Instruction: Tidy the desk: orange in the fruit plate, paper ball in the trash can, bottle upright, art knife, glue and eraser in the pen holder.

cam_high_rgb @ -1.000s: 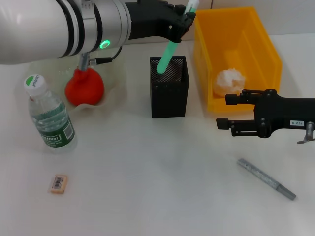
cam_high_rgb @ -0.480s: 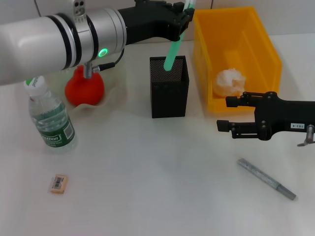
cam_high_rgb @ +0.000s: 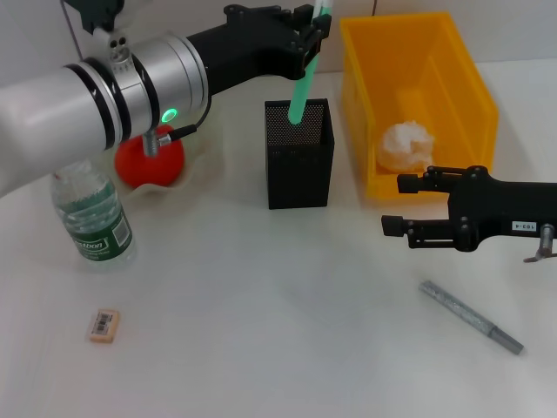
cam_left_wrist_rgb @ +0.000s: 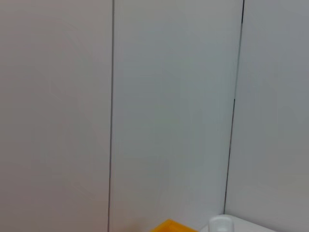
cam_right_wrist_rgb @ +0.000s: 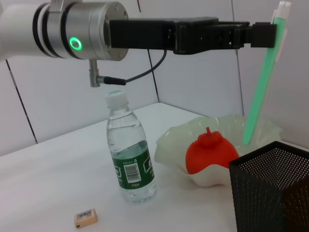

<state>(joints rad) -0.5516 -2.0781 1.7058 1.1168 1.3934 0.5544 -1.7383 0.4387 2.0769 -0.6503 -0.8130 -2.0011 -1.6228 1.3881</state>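
The green glue stick (cam_high_rgb: 301, 87) hangs tilted over the black mesh pen holder (cam_high_rgb: 298, 155), its lower tip still above the rim, its top pinched in the left gripper (cam_high_rgb: 315, 19), whose jaws are closed on it near the cap. It looks light, stiff and smooth-sided plastic, so it could slip or swing if held loosely; a hold near the top suits a drop straight into the holder. To the left of the holder the orange (cam_high_rgb: 149, 160) sits in the pale fruit plate (cam_right_wrist_rgb: 227, 128), with the bottle (cam_high_rgb: 89, 213) upright nearer and the small eraser (cam_high_rgb: 103, 325) flat on the worktop (cam_high_rgb: 261, 331) nearest. To the right, the paper ball (cam_high_rgb: 406, 144) lies in the yellow bin (cam_high_rgb: 418, 52). The right gripper (cam_high_rgb: 396, 205) hovers with its jaws apart and empty, the grey art knife (cam_high_rgb: 471, 316) lying nearer.
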